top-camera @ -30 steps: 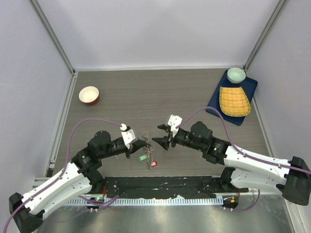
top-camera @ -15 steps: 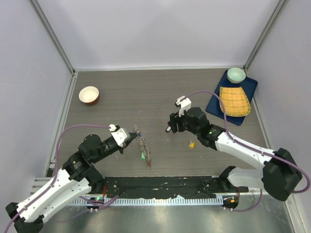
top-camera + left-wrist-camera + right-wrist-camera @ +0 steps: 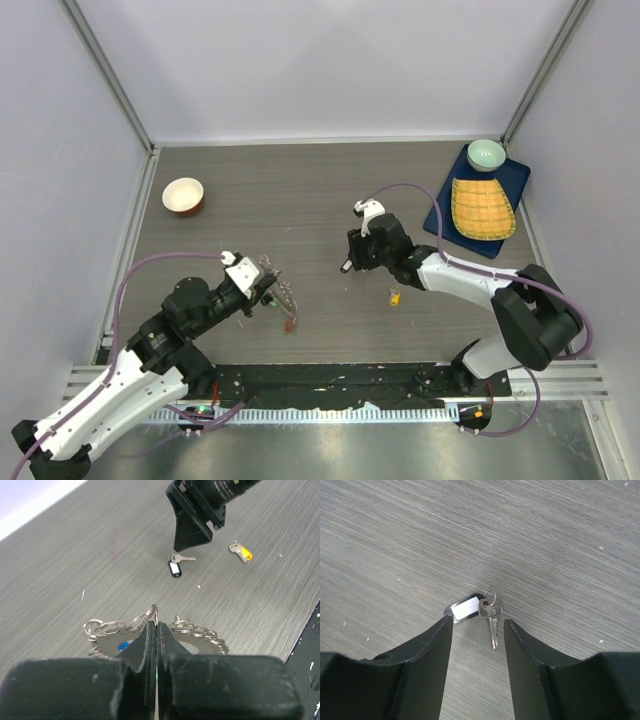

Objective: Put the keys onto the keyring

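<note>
The left gripper [image 3: 154,626] has its jaws pressed together on the rim of the large thin grey metal keyring [image 3: 201,633]. The keyring is fringed with small silver keys and split rings. From above, the keyring [image 3: 284,297] sticks out from the left gripper [image 3: 266,284] over the grey wood-grain bench [image 3: 300,190]. Whether its lower edge touches the bench cannot be told.

To the right of the keyring and well apart from it, the right gripper [image 3: 347,266] points down at the bench. Its wrist camera shows the jaws apart, with a small silver key with a black plastic tag and white label [image 3: 490,613] lying flat between them, touching neither. Farther right of the keyring, beyond the right gripper, a second small silver key with a yellow plastic tag [image 3: 395,296] lies flat on the bench.

Far from the keyring, to its back left, stands a round red bowl with a white inside [image 3: 183,195]. Far to the keyring's back right lies a dark blue tray [image 3: 517,178]. It carries a pale green bowl [image 3: 486,154] and a yellow woven mat [image 3: 481,207].
</note>
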`<state>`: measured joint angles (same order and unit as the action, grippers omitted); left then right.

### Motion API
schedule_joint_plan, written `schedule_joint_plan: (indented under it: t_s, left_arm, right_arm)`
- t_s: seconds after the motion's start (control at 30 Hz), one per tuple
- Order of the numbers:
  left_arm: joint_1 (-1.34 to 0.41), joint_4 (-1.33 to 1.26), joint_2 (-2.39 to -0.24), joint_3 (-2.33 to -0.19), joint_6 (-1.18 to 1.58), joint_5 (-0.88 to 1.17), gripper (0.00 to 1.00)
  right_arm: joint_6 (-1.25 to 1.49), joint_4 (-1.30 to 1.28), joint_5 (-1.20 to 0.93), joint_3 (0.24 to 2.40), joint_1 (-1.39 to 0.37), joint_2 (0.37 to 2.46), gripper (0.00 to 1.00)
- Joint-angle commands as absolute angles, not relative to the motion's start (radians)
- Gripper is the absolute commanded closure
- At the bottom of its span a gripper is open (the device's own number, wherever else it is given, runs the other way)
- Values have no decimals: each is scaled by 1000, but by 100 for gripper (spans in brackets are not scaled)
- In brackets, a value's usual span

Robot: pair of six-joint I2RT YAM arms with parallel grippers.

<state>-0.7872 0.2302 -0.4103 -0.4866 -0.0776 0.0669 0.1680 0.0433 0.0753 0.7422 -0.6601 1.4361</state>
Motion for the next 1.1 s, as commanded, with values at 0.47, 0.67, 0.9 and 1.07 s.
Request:
schedule_joint_plan:
  t_s: [0.47,0.67,0.9,1.07]
  left_arm:
    - [-784,247,-446,-545,-89,61,100]
    - [-782,252,-453,-545,-94,60,100]
    - [-784,253,-460,-548,-97,61,100]
    - [-782,256,-459,-548,-95,64,100]
  right_arm:
    - [462,255,-89,776,-535,1643,61]
    - [462,245,-112,787,-528,1669,65]
    - [459,249,-130,790,-525,1692,71]
    - [448,247,-124,790,-525,1706,79]
